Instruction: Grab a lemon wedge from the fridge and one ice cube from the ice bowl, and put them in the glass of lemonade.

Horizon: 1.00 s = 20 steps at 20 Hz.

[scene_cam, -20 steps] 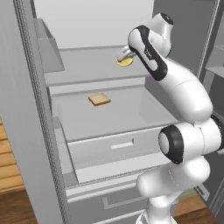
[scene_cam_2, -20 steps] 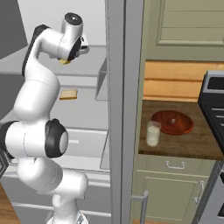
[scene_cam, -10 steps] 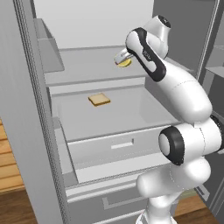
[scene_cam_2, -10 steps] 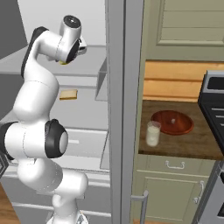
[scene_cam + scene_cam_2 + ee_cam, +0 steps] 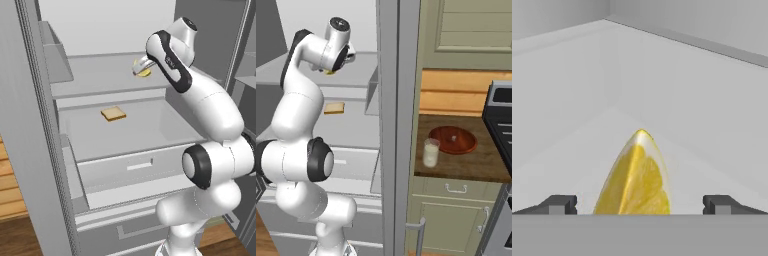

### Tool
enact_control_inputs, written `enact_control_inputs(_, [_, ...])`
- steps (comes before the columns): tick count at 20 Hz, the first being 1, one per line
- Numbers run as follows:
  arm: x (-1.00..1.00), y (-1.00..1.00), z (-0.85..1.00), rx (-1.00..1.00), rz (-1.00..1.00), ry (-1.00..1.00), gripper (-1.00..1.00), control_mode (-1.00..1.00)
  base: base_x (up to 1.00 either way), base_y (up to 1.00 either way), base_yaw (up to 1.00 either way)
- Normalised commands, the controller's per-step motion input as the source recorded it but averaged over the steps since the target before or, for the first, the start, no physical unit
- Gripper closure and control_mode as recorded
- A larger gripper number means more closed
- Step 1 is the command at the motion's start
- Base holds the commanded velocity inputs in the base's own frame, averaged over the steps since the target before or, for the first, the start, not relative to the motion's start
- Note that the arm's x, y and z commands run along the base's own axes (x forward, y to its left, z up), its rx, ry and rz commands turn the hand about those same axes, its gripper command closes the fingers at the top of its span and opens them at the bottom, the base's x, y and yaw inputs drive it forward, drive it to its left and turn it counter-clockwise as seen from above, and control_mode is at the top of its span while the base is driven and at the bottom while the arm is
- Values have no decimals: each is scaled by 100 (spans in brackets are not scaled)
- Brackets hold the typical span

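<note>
Between the fingers (image 5: 640,205), dead centre in the hand view: the lemon wedge (image 5: 635,177), tip pointing away, each finger spread well out to its side. Fingers released, nothing gripped.

Change over the last second: small. The hand has sunk a little lower over the upper shelf (image 5: 95,75) of the fridge (image 5: 35,125); the wedge has shifted and turned a little, and the base has not moved. My read: still the final approach on the first pickup, with the grasp not yet made and nothing of the task delivered.

From the left base view the gripper (image 5: 139,68) sits right over the wedge (image 5: 145,72) on that shelf. One shelf below the fingers lies the tan slice (image 5: 113,114), flat and square, irrelevant.

Materials:
- Wedge: bright yellow, glossy rind edge, paler segmented cut face, tapering to a point. Likely slippery and curved, so an off-centre pinch could squirt it out.
- Fridge interior: smooth pale grey, flat shelves, hard corners.

Well apart from the fingers, out on the wooden tabletop (image 5: 491,167) beyond the fridge door: the glass of lemonade (image 5: 430,152), clear cylinder with milky liquid, just beside the ice bowl (image 5: 453,139), shallow, round, reddish-brown.
</note>
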Motion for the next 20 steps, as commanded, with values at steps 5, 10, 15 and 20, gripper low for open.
enact_control_inputs(5, [5,0,-30,1,-2,-1,-100,-100,0,0,0])
enact_control_inputs(10, [0,0,-10,0,0,0,100,-100,0,0,0])
enact_control_inputs(15, [0,0,0,0,0,1,100,-100,0,0,0])
enact_control_inputs(20, [-35,0,-1,0,1,-2,100,-100,0,0,0])
